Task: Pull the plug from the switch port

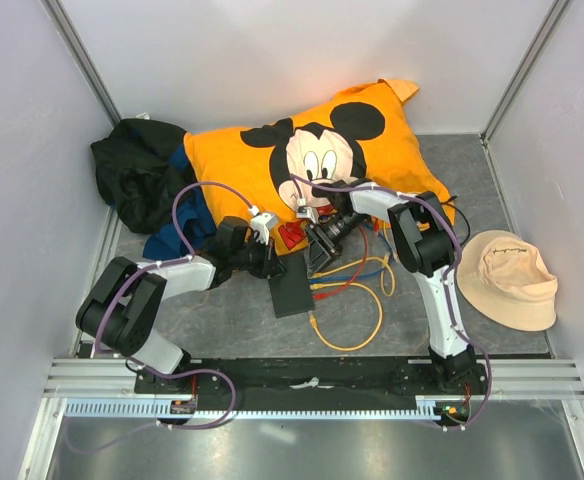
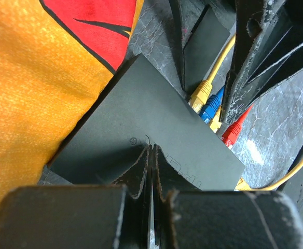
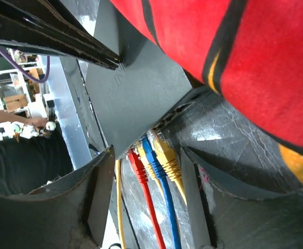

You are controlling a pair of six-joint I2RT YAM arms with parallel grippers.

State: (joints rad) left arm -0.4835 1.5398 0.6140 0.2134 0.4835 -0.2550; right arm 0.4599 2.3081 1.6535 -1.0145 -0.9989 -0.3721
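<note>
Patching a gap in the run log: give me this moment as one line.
left gripper shut, tips on switch | right gripper open, jaws either side of red, blue, yellow plugs | plugs seated, none pulled

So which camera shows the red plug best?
The right wrist view: the red plug sits plainly in the switch, beside the blue plug and a yellow plug. The left wrist view shows it partly behind the right gripper. In the top view it is small but visible.
</note>
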